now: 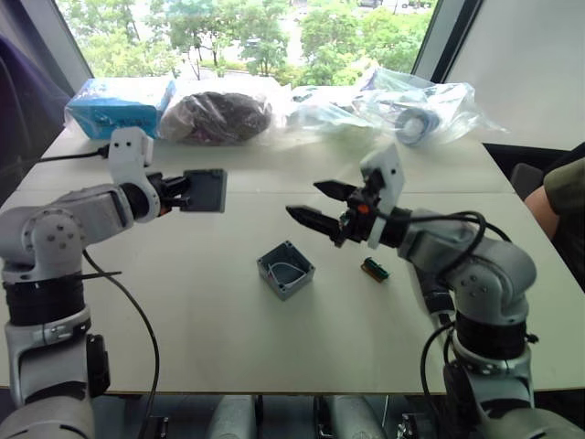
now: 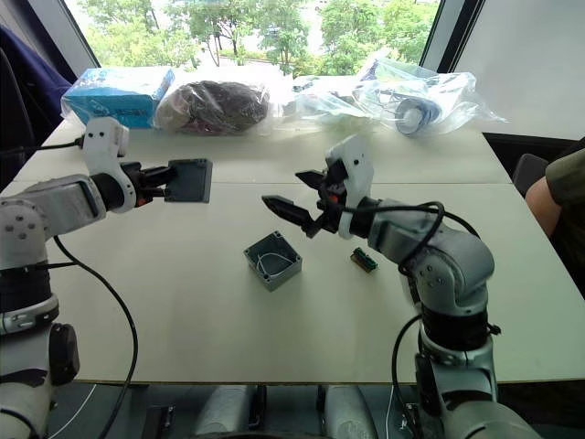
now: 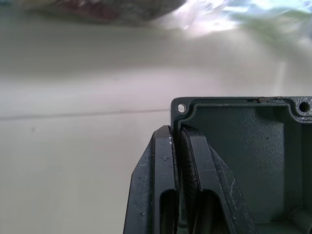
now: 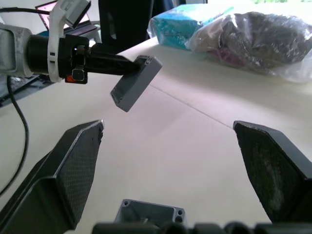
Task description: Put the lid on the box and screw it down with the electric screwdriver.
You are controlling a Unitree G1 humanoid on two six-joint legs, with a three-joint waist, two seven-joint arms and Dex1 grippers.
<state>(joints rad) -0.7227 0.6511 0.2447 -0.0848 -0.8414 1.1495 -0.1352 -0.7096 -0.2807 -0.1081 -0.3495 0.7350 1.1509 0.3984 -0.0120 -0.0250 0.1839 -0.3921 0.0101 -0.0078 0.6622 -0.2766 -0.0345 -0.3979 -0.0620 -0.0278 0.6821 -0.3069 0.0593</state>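
The left gripper [image 1: 179,192] has its 2 black fingers [image 3: 168,190] clamped on one edge of the flat square grey plastic lid [image 1: 205,190], held in the air well apart from the small open grey plastic box [image 1: 285,269] on the pale worktop [image 1: 183,311]. The right gripper [image 1: 323,204] hovers above the box, fingers spread, empty. To seat the lid well, I'd bring it level over the box and match the corner screw holes [image 3: 181,107] before releasing.

Bare table [image 1: 183,302] around box [image 1: 285,269], bags [image 1: 219,116] far behind
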